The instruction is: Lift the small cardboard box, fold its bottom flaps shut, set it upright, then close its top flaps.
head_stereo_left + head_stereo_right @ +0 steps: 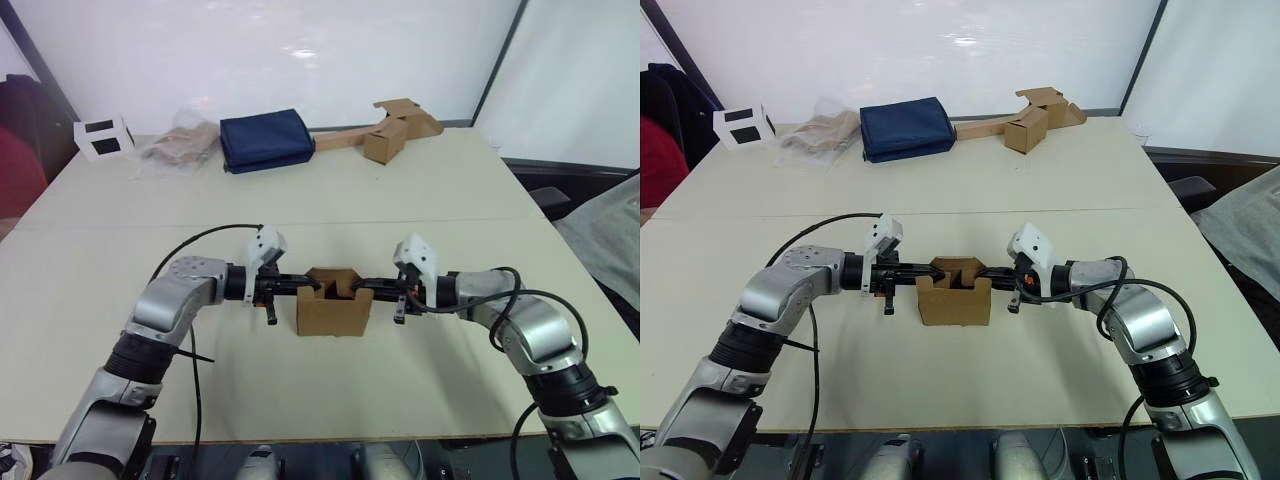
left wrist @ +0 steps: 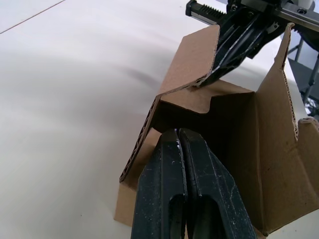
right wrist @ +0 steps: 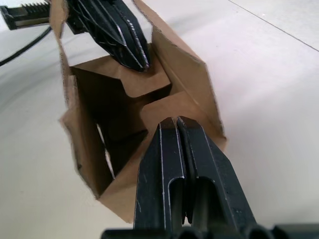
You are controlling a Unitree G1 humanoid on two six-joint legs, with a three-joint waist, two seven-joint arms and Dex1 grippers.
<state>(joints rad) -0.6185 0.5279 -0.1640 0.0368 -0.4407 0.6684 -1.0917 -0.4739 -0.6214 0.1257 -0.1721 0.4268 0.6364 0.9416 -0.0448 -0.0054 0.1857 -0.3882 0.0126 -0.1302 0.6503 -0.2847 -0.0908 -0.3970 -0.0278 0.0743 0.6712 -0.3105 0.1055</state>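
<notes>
The small cardboard box (image 1: 334, 314) stands upright on the table's near middle, its top open. My left gripper (image 1: 308, 285) reaches in from the box's left side, shut, with its tip resting on an inward-folded top flap (image 3: 130, 83). From the right comes my right gripper (image 1: 358, 285), also shut, its tip pressing the opposite top flap (image 3: 167, 105) down into the opening. The two tips nearly face each other over the box. The front and back flaps (image 2: 192, 64) still stand up. The bottom flaps are hidden under the box.
Along the far edge lie a white-and-black small box (image 1: 103, 138), a clear bag of brown material (image 1: 180, 147), a folded navy cloth (image 1: 265, 140) and a heap of cardboard pieces with a long strip (image 1: 392, 130). A seam (image 1: 150, 224) crosses the table.
</notes>
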